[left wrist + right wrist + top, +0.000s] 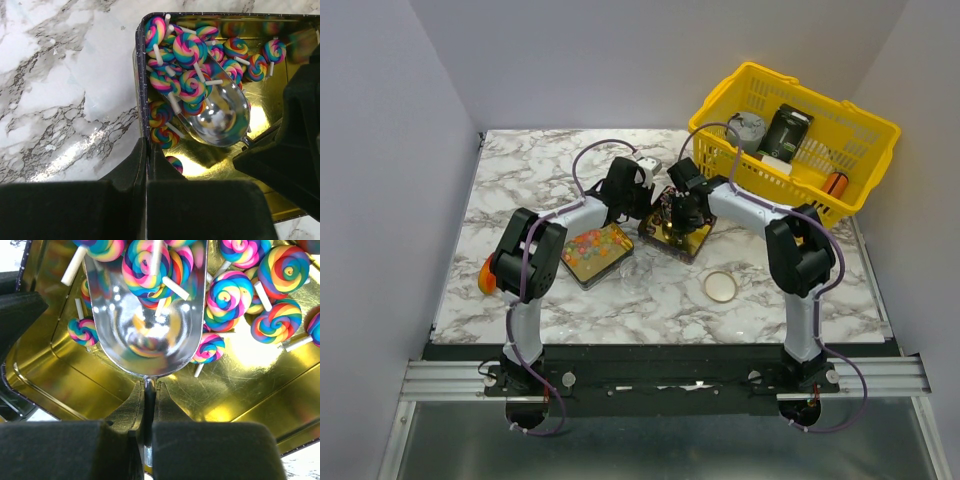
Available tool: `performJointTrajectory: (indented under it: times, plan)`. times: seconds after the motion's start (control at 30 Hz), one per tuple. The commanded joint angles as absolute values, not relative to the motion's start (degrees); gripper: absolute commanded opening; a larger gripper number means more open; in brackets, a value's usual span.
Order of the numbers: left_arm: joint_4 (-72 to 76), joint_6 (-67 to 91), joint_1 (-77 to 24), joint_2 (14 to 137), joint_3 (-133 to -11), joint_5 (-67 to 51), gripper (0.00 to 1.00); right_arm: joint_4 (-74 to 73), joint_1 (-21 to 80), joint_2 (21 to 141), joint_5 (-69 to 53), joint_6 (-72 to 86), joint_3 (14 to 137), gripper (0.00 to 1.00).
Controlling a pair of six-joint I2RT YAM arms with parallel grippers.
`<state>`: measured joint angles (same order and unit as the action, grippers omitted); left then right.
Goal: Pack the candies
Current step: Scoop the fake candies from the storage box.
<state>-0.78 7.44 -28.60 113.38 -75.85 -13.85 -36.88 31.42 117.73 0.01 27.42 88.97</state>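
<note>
Over the gold tin (140, 90), both forearms inward; left jaws tight on its wall, right jaws on scoop (145, 330).

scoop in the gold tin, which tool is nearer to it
Right. The right tool is shut on the handle of the scoop; the left tool clamps the wall of the tin, apart from the scoop.

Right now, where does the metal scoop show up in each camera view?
Top external: cannot be made out; it is hidden under the right gripper over the gold tin.
Left wrist: scoop right of centre, its bowl lying inside the gold tin.
Right wrist: scoop upper centre-left, its handle pinched in the right gripper.
Shared landmark: the gold tin.
</note>
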Motion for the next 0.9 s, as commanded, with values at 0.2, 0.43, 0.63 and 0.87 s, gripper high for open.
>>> performJointTrajectory:
  times: [0.2, 0.43, 0.63, 0.87]
  plan:
    - [-6.2, 9.8, -28.2, 115.6, -78.9, -15.6, 0.0, -36.9, 31.2, 114.1, 7.4, 22.0, 80.7, 0.01]
    - [-6.0, 11.1, -28.0, 116.3, -79.9, -13.9, 0.0, -36.8, 31.4, 109.2, 6.1, 20.4, 77.3, 0.01]
    - [-5.2, 12.3, -27.9, 116.5, -80.4, -13.4, 0.0, -36.1, 31.4, 105.5, 4.4, 19.7, 74.8, 0.01]
    - [-5.0, 13.1, -27.9, 116.6, -81.1, -12.7, 0.0, -33.3, 31.5, 102.4, 3.1, 19.8, 73.4, 0.01]
